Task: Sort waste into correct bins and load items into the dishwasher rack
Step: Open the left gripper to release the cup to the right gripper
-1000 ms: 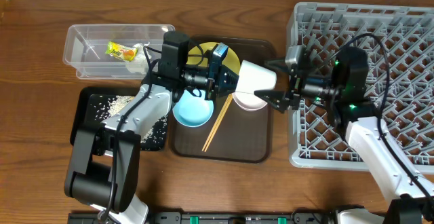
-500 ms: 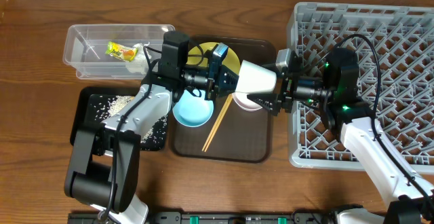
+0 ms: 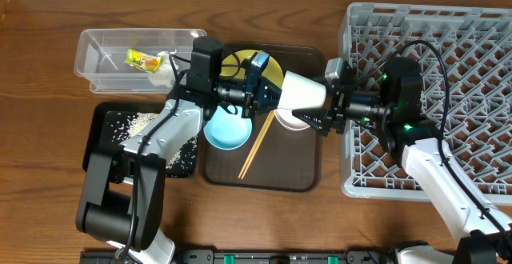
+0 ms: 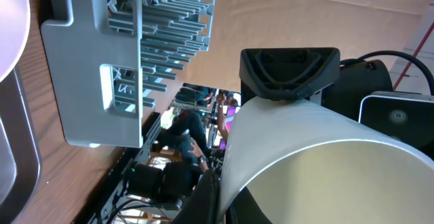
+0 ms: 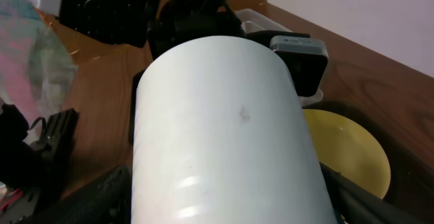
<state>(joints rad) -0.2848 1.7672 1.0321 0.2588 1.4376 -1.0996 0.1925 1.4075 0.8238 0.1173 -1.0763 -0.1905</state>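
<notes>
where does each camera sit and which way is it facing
overhead: above the table, looking straight down; both arms meet at the white cup.
left wrist: on the left arm, facing the rack past the cup; right fingers show beyond.
right wrist: on the right arm, facing the cup's side, yellow plate and left arm behind.
shared: both wrist views see the cup, from opposite sides.

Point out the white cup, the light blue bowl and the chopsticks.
white cup (image 3: 304, 94): overhead view, on its side wall.
light blue bowl (image 3: 226, 130): overhead view, on its inner base.
chopsticks (image 3: 256, 146): overhead view, midway along the pair.
</notes>
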